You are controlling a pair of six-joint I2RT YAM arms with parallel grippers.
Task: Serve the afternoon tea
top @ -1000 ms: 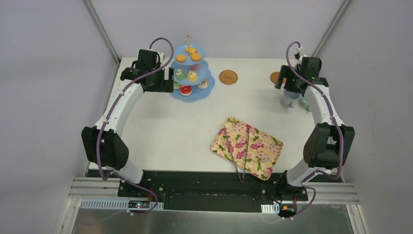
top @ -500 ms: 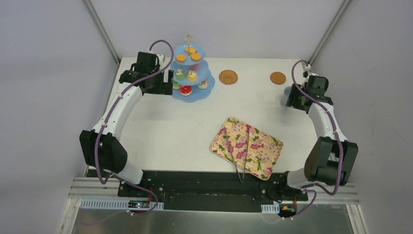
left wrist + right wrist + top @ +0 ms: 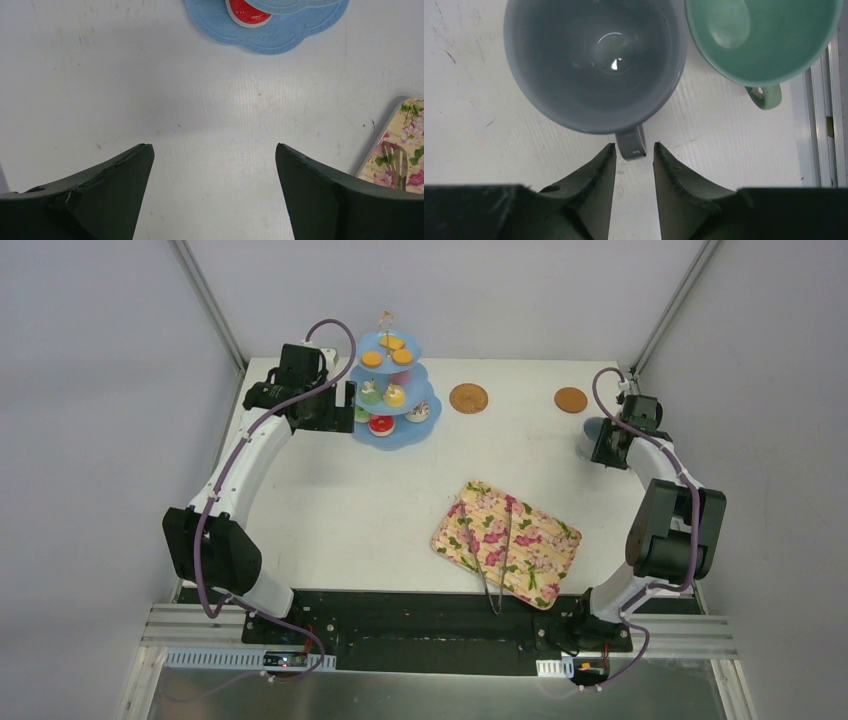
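The afternoon tea sits on a blue three-tier stand (image 3: 405, 432) at the back left: orange biscuits (image 3: 388, 354) on top, small cupcakes (image 3: 394, 395) in the middle, a red iced donut (image 3: 381, 424) at the bottom. My left gripper (image 3: 348, 405) hangs just left of the stand. It is wide open over bare table (image 3: 214, 146), with the stand's base (image 3: 280, 42) and the red donut (image 3: 247, 10) ahead. My right gripper (image 3: 634, 146) is narrowly open. Its tips flank the handle (image 3: 630, 142) of a grey-blue cup (image 3: 594, 60) without touching it.
A green cup (image 3: 764, 35) stands right beside the grey-blue one, near the table's right edge. Two brown woven coasters (image 3: 468, 398) (image 3: 571, 399) lie at the back. A flowered tray (image 3: 540, 550) with metal tongs (image 3: 490, 560) lies near the front centre; its corner (image 3: 400, 145) shows to the left wrist.
My right arm has dropped toward the cups at the right edge, and its jaws have narrowed around the grey-blue cup's handle. The left arm has barely moved.
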